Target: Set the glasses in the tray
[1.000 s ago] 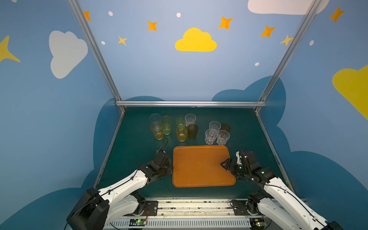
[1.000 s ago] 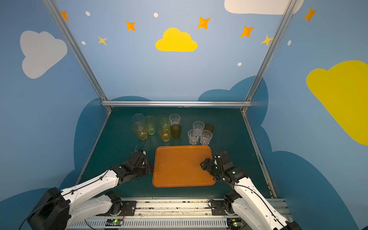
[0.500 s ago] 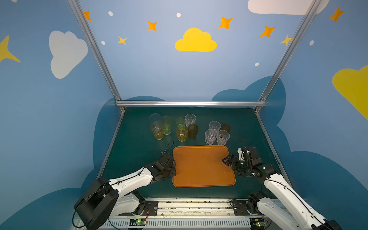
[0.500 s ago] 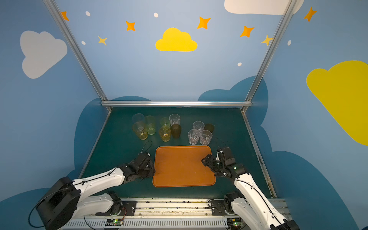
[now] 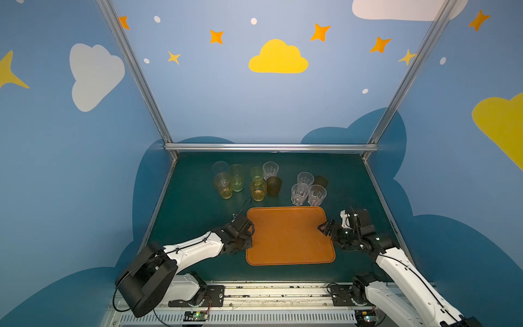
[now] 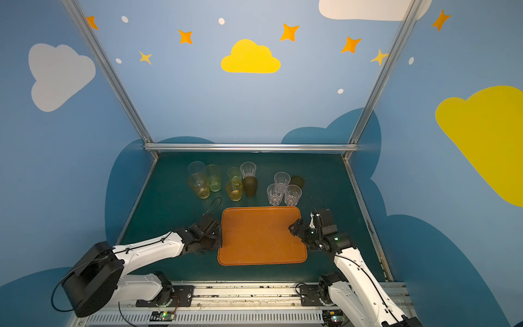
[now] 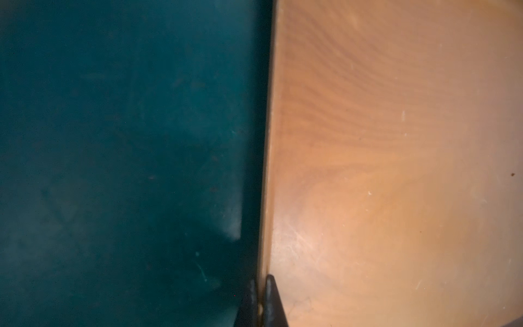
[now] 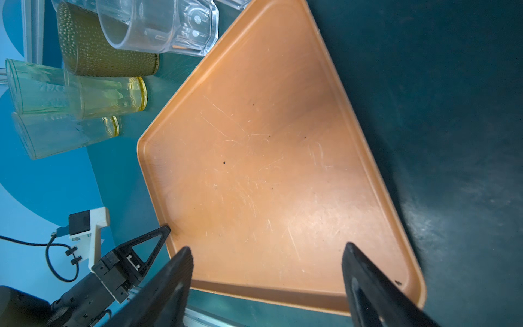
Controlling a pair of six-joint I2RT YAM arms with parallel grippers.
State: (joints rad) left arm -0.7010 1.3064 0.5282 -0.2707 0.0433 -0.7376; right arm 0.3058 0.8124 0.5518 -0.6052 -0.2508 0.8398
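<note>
Risk: my left gripper (image 7: 260,280) pinched the tray (image 5: 288,237) rim, right gripper (image 8: 266,247) hung wide over its opposite edge; a pull could ram it into glasses (image 5: 300,194) just ahead, all unloaded.

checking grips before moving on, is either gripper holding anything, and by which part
The left gripper pinches the tray by its left rim. The right gripper is open at the opposite edge, holding nothing.

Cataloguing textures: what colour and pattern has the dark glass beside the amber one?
The dark glass is olive-brown, dotted all over; clearest in the right wrist view.
</note>
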